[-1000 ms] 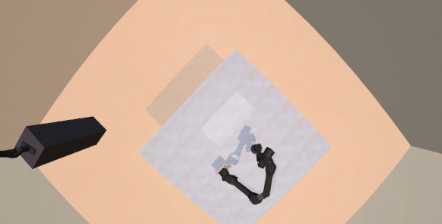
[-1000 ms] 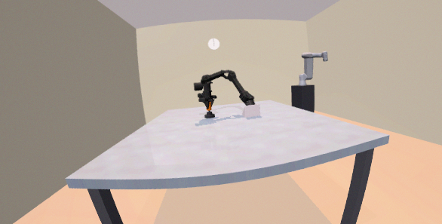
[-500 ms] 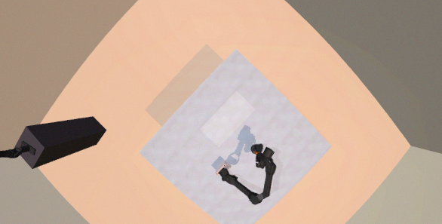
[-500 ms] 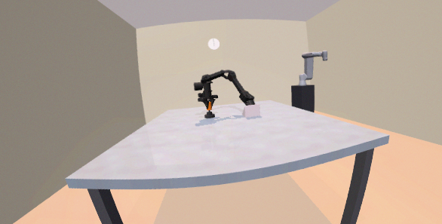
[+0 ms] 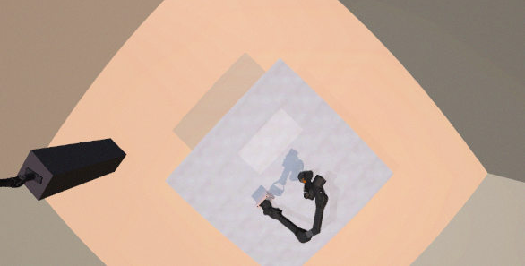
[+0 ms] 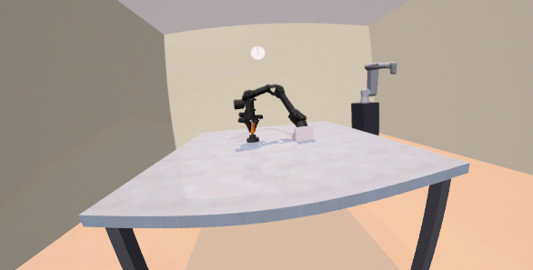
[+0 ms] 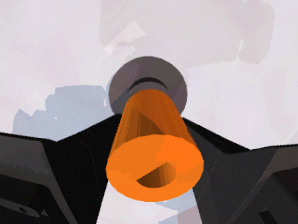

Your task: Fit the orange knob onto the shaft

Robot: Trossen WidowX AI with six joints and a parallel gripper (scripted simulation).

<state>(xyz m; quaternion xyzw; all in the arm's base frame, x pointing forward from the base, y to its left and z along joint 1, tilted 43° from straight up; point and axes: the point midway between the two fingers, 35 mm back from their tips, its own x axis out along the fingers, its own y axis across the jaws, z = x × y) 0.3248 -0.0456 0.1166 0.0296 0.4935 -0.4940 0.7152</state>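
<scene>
Wrist view: shaft [image 7: 148, 84] mostly behind orange knob [image 7: 155, 167].

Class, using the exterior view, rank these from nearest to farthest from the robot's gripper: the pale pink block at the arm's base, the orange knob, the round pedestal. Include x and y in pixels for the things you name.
1. Orange knob [image 6: 253, 127] [image 7: 155, 150]: between the gripper's [image 6: 252, 130] fingers.
2. Round pedestal [image 6: 253, 139] [image 7: 122, 87]: on the table, just below the knob.
3. Pale pink block [image 6: 304, 134]: at the arm's base, to the picture's right.
</scene>
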